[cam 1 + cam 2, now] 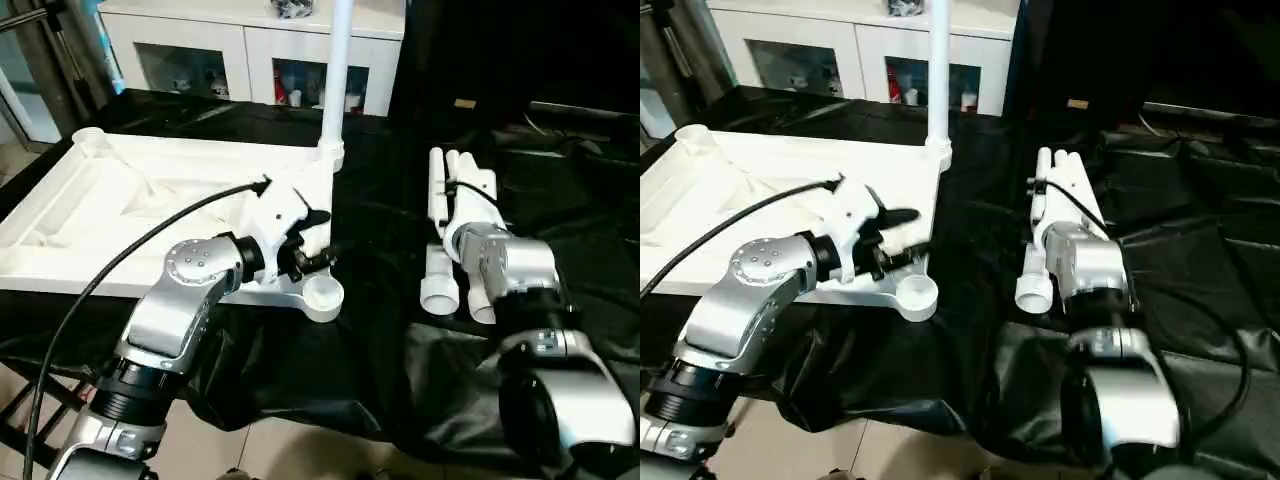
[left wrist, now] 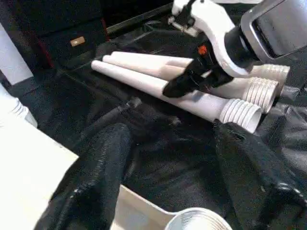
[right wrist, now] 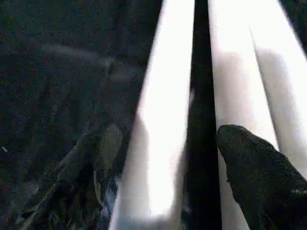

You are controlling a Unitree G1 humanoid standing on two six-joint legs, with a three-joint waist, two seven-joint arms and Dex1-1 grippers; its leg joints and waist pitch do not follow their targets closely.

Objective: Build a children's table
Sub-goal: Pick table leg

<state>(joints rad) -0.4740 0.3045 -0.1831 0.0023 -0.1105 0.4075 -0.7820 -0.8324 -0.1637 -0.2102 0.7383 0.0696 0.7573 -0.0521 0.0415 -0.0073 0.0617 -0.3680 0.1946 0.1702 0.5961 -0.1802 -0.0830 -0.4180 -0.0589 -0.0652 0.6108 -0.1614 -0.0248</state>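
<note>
Black fingers (image 3: pixel 249 167) of the right gripper (image 2: pixel 189 84) apart, straddling one of the loose legs (image 2: pixel 158 79) on the black cloth (image 1: pixel 380 330) at the right of the scene – around it rather than clamped, as far as can be told. Fingers (image 2: pixel 96 177) of the left gripper (image 1: pixel 320 240) apart too, holding nothing, hovering just above the tabletop's near right corner beside the empty socket (image 1: pixel 322 297). Step in hand, by the look of it: picking up the next leg. To do it well, settle the jaws squarely over a single tube, away from its neighbours, which lie touching side by side; close nearer the ribbed wide end than the thin tip, so the tube neither droops nor swings once lifted; lift straight up before turning it, so the other two are not rolled off the pile. Worth keeping the left gripper by the corner to steady the tabletop (image 1: pixel 120 200) – light plastic, likely to slide on cloth when a leg is pressed in. Tabletop at the left, ribbed underside up. Count: one tabletop; four legs, three lying loose at the right and one upright leg (image 1: pixel 338 70) seated in the far right corner; three corner sockets in sight, two of them empty, the fourth out of frame to the left. White cabinet (image 1: pixel 250 50) beyond, far side.
</note>
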